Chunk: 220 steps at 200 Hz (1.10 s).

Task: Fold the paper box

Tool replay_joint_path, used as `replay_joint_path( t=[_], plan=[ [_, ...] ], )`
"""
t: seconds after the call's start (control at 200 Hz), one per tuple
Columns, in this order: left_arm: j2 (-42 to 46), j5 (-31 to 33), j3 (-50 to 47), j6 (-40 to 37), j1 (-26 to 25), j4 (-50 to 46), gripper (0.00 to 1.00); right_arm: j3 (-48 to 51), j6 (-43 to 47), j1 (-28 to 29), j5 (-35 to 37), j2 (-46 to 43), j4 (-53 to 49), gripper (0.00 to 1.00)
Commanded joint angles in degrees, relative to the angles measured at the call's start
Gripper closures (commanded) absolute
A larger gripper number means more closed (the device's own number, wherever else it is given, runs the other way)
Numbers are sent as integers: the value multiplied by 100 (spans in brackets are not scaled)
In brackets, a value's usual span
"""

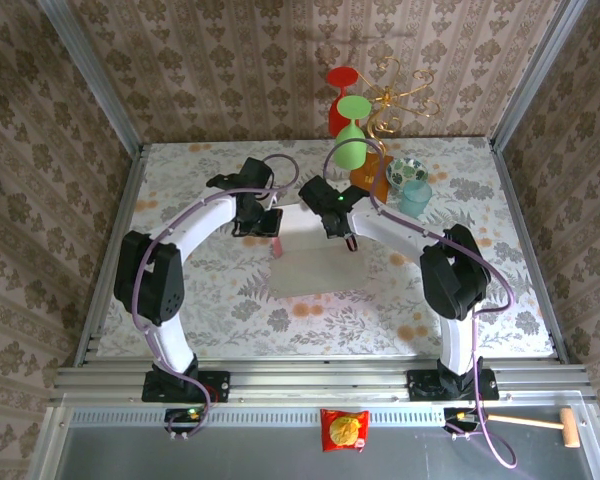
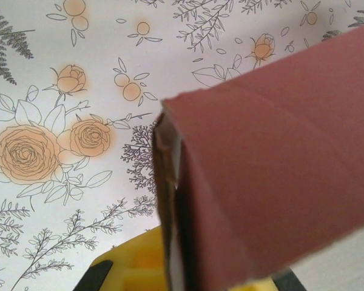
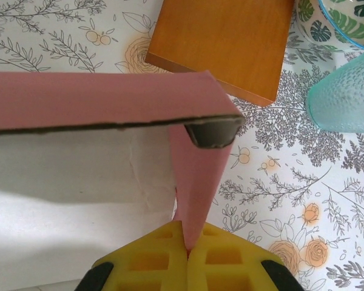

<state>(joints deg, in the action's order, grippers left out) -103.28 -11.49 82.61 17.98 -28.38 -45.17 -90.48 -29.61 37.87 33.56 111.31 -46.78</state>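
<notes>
Pink thin-cardboard paper box (image 1: 315,268) at the floral table's (image 1: 200,300) middle, side flaps (image 3: 109,100) raised
Jaws of left gripper (image 1: 277,243) and right gripper (image 1: 351,240) each clamp a flap; both should swing inward together, bending along creases; uneven pull may tear.

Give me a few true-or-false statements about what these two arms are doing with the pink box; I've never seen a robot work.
1. The right gripper has its yellow fingers pinched on a pink flap of the paper box. True.
2. The left gripper hangs open, well away from the box. False: it is shut on an edge of the box.
3. The box is blue inside and out. False: it is pink outside and a paler whitish pink inside.
4. An orange-brown wooden cup rack base stands on the flowered table beyond the box. True.
5. The teal cup stands on top of the wooden base. False: it stands on the table beside it.
</notes>
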Motion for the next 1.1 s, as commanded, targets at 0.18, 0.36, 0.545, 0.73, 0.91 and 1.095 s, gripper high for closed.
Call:
replay_joint_path(
  t=[0.18,0.36,0.545,0.73,0.91,1.095],
  plan=[
    [-152,324,-16,284,34,39,100,-96,-128,71,517,144,-580,100],
    [-165,423,-77,354,34,65,100,-259,-211,80,621,290,-839,100],
    [-179,555,-199,425,51,180,100,-260,-235,109,375,295,-841,100],
    [-255,874,-205,429,69,194,100,-413,-141,115,177,371,-902,100],
    [-342,1556,-173,461,-51,165,100,-445,-168,116,-38,422,-920,100],
    [-241,1275,-552,457,-116,983,100,-410,-11,116,-288,458,-785,100]
  ],
)
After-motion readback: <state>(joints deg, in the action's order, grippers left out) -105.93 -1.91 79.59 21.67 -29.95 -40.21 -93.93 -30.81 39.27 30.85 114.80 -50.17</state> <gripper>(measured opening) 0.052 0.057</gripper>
